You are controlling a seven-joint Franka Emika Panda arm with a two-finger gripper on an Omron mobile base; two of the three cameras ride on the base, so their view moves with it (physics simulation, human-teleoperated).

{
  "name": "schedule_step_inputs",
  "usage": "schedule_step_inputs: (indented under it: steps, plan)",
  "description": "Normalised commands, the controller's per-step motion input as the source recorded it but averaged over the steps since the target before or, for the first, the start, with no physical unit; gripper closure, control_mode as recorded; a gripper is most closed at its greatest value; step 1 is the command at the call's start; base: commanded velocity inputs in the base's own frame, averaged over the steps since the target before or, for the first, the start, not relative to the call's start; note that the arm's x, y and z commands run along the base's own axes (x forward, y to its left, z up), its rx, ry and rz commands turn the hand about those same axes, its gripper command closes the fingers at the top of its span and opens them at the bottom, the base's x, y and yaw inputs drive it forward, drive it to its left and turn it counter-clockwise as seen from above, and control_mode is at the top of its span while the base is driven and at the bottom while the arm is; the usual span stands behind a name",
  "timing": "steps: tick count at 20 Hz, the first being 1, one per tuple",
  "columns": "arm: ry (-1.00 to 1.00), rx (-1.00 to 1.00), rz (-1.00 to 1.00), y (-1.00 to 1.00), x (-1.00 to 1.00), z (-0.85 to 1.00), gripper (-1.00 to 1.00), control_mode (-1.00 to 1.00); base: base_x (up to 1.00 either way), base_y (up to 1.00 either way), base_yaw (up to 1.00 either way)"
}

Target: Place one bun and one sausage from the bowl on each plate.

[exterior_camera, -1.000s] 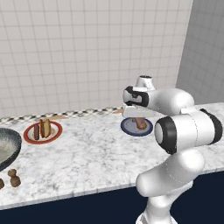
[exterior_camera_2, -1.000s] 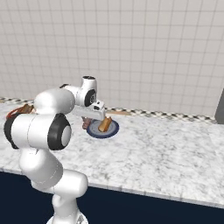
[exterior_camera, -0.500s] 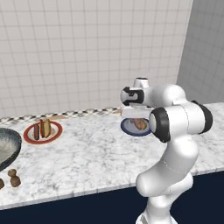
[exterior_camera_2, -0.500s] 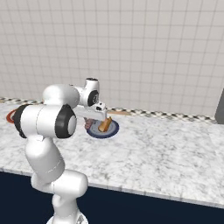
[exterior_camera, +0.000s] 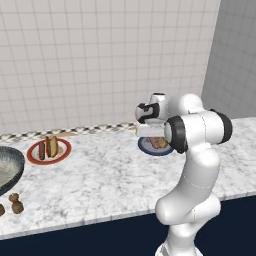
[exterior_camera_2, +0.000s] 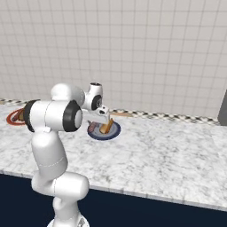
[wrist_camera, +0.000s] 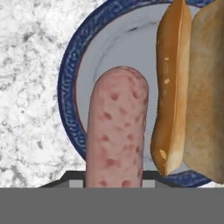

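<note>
Over the navy plate the gripper hung, jaws narrow, clamped on a sausage. Hand view had a bun lying on that plate at 3 o'clock of the sausage. Left base view caught the red-rimmed plate with bun and sausage, plus the bowl at 9 o'clock on the counter.
</note>
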Motion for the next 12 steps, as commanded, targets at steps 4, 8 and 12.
schedule_step_inputs:
  steps: [4,8,12]
  plan:
    - [0.00,0.00,0.00,0.00,0.17,-0.18,1.00,-1.00,0.00,0.00,0.00]
    - [0.01,0.00,0.00,0.00,0.17,-0.16,1.00,-1.00,0.00,0.00,0.00]
    - [0.00,0.00,0.00,0.00,0.23,-0.27,1.00,-1.00,0.00,0.00,0.00]
